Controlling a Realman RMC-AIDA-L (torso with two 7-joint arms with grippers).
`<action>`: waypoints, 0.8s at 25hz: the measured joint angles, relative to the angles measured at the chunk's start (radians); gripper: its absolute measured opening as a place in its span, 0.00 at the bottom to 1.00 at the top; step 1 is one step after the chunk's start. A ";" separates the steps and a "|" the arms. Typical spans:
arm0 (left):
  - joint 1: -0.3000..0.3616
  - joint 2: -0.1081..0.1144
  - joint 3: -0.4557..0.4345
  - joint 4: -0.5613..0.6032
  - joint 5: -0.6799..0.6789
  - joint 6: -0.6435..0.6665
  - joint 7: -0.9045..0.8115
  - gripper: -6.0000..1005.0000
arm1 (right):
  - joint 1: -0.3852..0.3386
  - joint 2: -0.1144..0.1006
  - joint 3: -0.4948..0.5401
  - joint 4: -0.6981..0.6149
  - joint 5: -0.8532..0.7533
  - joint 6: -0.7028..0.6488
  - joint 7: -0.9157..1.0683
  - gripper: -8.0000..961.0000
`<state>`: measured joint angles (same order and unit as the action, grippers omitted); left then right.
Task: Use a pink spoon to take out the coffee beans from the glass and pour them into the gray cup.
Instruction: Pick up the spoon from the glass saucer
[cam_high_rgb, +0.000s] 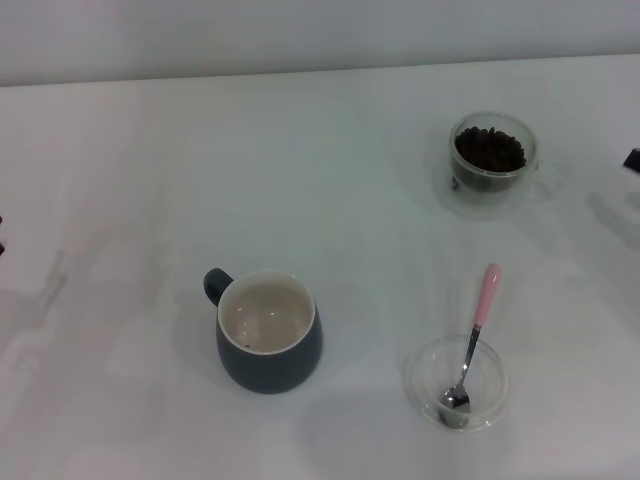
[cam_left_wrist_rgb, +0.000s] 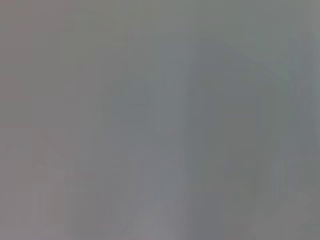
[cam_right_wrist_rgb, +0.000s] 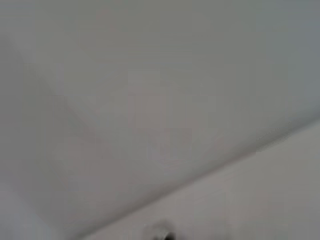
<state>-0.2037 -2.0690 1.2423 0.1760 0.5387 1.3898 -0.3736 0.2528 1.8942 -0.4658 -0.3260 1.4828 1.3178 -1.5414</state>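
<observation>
Nothing was yet in hand; the risks lay in the first pick.

The white desk (cam_high_rgb: 150, 180) lay open between the vessels. The gray cup (cam_high_rgb: 268, 333) stood near-left, well apart from the glass (cam_high_rgb: 491, 163) of coffee beans (cam_high_rgb: 490, 150) far right, so beans might spill in transit. The pink spoon (cam_high_rgb: 474, 335) rested in a shallow dish (cam_high_rgb: 430, 385) near-right and might slip. Neither gripper's fingers could be told.

Head view evenly bright, soft shadows beside gray cup (cam_high_rgb: 268, 332) on table (cam_high_rgb: 150, 200); both wrist views blurred, the left featureless, the right showing a slanting edge.
</observation>
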 joint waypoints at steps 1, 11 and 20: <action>-0.002 0.001 -0.003 0.000 0.000 0.000 0.005 0.75 | 0.003 -0.005 0.000 0.002 -0.034 0.017 0.032 0.90; 0.006 -0.002 -0.065 0.039 -0.011 0.006 0.033 0.75 | 0.082 0.022 -0.007 0.004 -0.340 0.076 0.183 0.90; -0.001 0.003 -0.074 0.040 -0.011 0.005 0.038 0.75 | 0.106 0.063 -0.042 0.004 -0.379 0.067 0.188 0.90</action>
<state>-0.2043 -2.0665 1.1684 0.2162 0.5274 1.3946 -0.3354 0.3591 1.9568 -0.5082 -0.3221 1.1040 1.3851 -1.3534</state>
